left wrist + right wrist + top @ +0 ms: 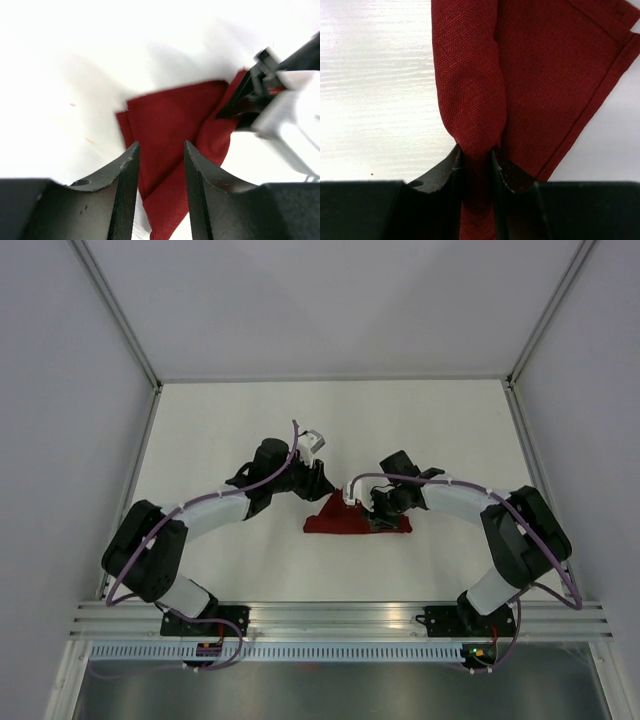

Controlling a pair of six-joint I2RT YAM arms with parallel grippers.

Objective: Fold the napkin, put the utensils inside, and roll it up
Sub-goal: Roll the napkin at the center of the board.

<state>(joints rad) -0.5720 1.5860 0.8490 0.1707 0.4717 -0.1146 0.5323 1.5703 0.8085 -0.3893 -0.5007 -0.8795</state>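
The napkin (345, 523) lies on the counter (220, 430) between the two arms. The left end effector (320, 483) sits just behind its left part. The right end effector (477, 150) is over its right part, a rolled fold between its jaws.

You have nothing to read here: no text, label, brand, number or sign is legible in any of the three views.
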